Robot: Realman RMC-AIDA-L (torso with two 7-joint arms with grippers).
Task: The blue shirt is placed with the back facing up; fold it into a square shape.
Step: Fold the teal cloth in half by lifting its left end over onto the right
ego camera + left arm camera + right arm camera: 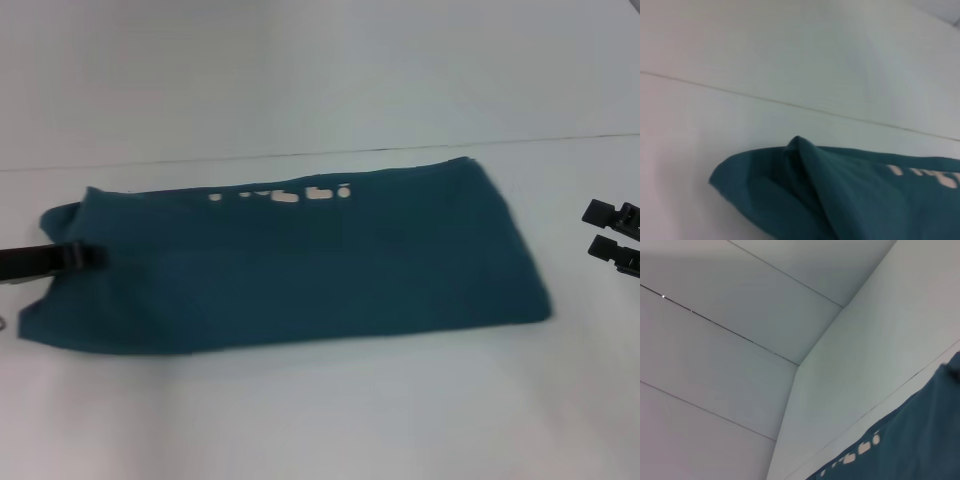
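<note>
- I judge the fold partly done; the blue shirt [300, 265] lies on the white table [320, 410] as a long flat band, far wider than it is deep, so the side-to-side folds that would bring it to a square are still left
- A strip of pale lettering [285, 193] shows along the band's far edge, which tells me a turned-over layer of the front lies on top there
- My left gripper [88, 257] reaches in from the side and meets the band's left end, its dark fingers touching the cloth; just beyond the tips that end is rumpled and lifted; the fingers are clamped on fabric, not only resting against it
- My right gripper [603, 229] waits well apart from the band's right end, two dark fingers with a gap between them, holding nothing
- The cloth is soft, matte, dark teal; from the left wrist view the end by that gripper humps into a rounded ridge with layered creases; the far right corner lies flat and squarish
</note>
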